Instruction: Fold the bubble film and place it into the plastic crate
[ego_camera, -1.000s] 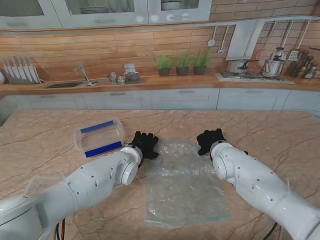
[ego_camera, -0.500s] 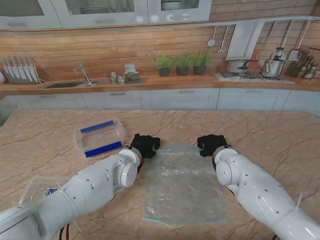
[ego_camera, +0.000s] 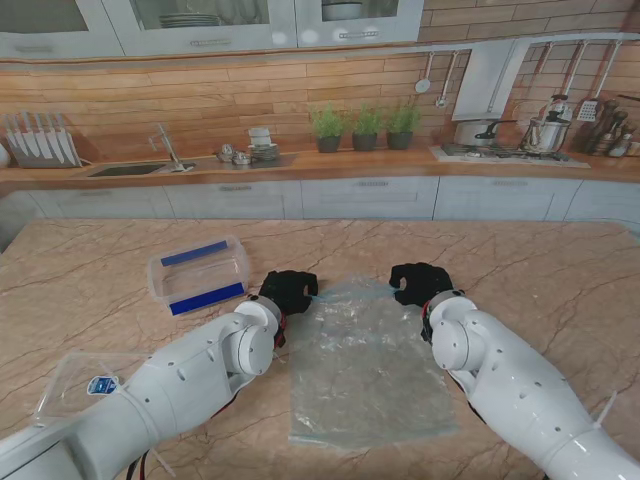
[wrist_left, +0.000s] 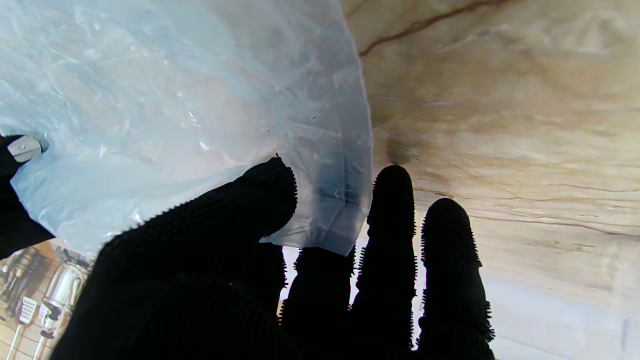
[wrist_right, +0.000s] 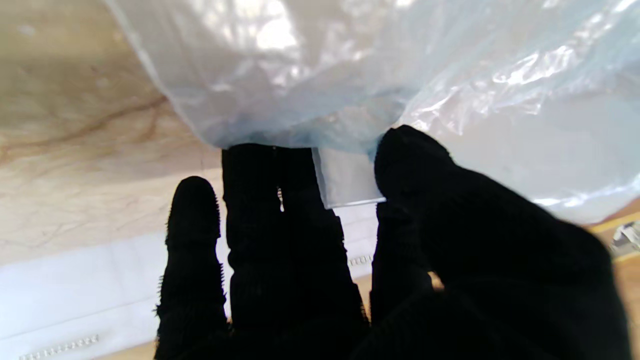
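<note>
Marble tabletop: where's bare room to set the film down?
Free: marble tabletop right of the right hand, and the strip beyond the clear bubble film. Crowded: the left side, with the clear blue-striped plastic crate beside the left hand and a clear lid nearer me.

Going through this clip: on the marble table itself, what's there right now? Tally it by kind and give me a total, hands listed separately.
Bubble film sheet: 1
Clear plastic crate with blue strips: 1
Clear lid with a blue label, nearer to me on the left: 1
Total on the table: 3
Black-gloved hands: 2, the left hand and the right hand, each pinching a far corner of the film.
</note>
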